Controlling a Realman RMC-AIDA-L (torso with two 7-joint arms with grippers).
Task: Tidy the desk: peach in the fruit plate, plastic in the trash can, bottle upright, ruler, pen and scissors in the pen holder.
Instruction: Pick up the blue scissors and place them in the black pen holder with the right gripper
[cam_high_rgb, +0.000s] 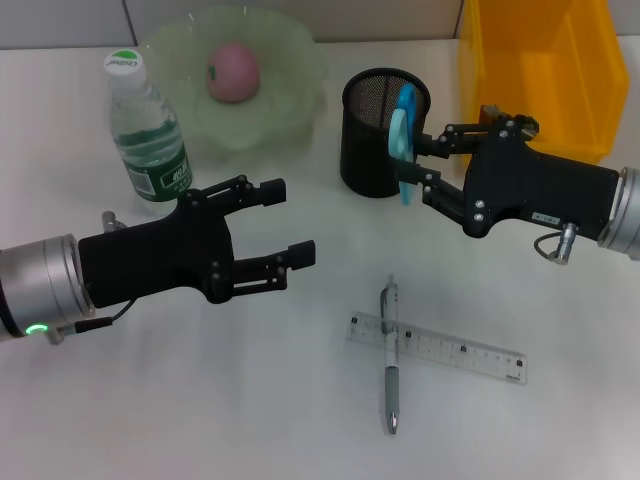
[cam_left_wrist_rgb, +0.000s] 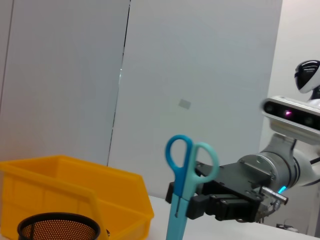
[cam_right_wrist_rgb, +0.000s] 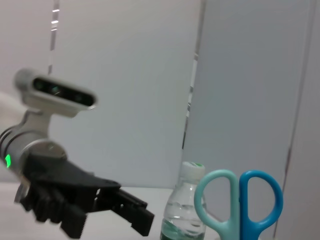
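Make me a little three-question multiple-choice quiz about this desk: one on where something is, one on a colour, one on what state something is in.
1. Where does the pen lie?
A. Inside the pen holder
B. Across the ruler on the table
C. In the fruit plate

2. What colour is the bin behind the right gripper?
A. Yellow
B. Red
C. Black

3. How is the left gripper just now?
A. Shut on the bottle
B. Shut on the ruler
C. Open, holding nothing

Answers:
1. B: the pen crosses over the clear ruler on the table, away from the pen holder.
2. A: the bin is yellow in the head view and the left wrist view.
3. C: the left gripper hangs with its fingers spread, beside the upright bottle, while the right gripper clamps the scissors by the holder's rim.
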